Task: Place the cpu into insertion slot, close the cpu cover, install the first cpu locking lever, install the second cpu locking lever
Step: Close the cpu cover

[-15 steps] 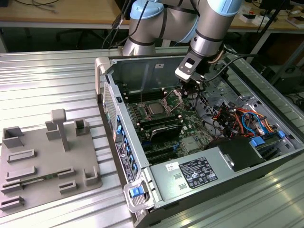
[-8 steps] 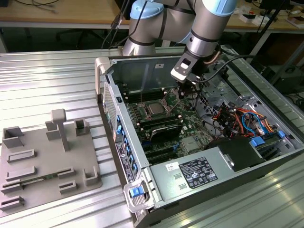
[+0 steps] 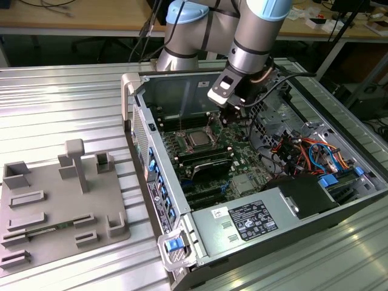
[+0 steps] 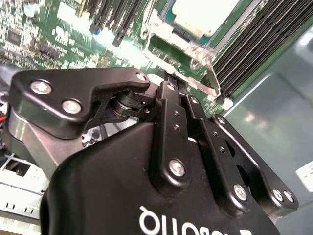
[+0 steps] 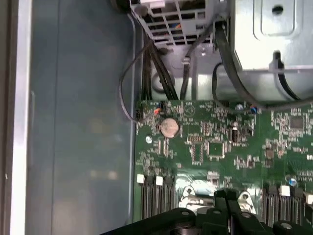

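Black end effector [image 4: 172,78], apparently closed tight, just beside cpu cover [image 4: 195,49].

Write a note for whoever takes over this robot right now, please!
Tool: low over the motherboard, just beside the insertion slot, on the exterior view's right of it.
The cpu lies in the slot, and the cpu cover looks tilted up beside it.
Done, it seems: cpu placed.
Left: the cover to close; I cannot tell whether either locking lever is latched.

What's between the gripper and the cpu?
In the second wrist view, the silvery edge of the cpu cover lies between the gripper and the cpu.
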You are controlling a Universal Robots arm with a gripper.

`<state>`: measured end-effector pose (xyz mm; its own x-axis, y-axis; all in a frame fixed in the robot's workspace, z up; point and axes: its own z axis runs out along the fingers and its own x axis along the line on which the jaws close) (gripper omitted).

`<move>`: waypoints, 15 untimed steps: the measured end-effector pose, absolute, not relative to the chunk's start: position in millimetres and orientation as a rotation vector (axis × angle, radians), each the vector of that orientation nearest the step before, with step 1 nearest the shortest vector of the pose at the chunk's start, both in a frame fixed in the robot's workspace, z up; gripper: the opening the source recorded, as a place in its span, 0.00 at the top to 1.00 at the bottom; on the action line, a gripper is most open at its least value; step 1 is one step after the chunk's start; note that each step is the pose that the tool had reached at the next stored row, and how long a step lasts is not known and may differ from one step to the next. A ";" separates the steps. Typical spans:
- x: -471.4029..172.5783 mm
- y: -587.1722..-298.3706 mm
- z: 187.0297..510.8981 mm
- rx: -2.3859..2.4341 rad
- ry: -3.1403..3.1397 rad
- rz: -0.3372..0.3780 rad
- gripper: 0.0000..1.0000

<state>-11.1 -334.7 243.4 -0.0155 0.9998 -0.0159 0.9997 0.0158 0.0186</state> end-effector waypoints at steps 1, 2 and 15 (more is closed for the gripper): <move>-13.9 -334.7 243.3 2.187 2.221 0.003 0.85; -17.4 -334.7 243.0 2.187 2.221 0.003 0.85; -31.7 -334.7 242.0 2.187 2.221 0.003 0.85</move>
<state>-31.7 -334.7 242.0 -0.0155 0.9998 -0.0160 0.9997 0.0158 0.0186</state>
